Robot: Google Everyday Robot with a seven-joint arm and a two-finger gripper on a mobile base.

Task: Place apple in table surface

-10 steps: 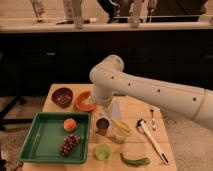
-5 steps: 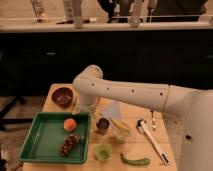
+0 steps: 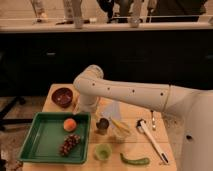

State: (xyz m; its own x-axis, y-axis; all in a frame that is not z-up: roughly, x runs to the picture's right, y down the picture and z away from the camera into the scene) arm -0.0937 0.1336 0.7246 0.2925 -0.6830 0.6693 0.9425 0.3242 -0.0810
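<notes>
The apple point(image 3: 70, 124) is small, round and orange-red. It lies in the back right corner of the green tray point(image 3: 36, 144), next to a dark grape bunch point(image 3: 70, 144). The light wooden table surface point(image 3: 136, 118) lies under everything. My white arm reaches in from the right and bends down at the tray's back right corner. My gripper point(image 3: 85, 108) is at the end of it, just above and behind the apple and largely hidden by the arm.
A dark red bowl point(image 3: 62, 96) stands at the back left. A small metal cup point(image 3: 102, 125), a clear cup point(image 3: 120, 130), a green cup point(image 3: 103, 151), a green pepper point(image 3: 135, 160) and a white utensil point(image 3: 152, 140) lie right of the tray. A dark counter runs behind.
My arm has swung left across the table, from over the middle toward the tray's back right corner. It now covers the orange bowl. The apple has not moved.
</notes>
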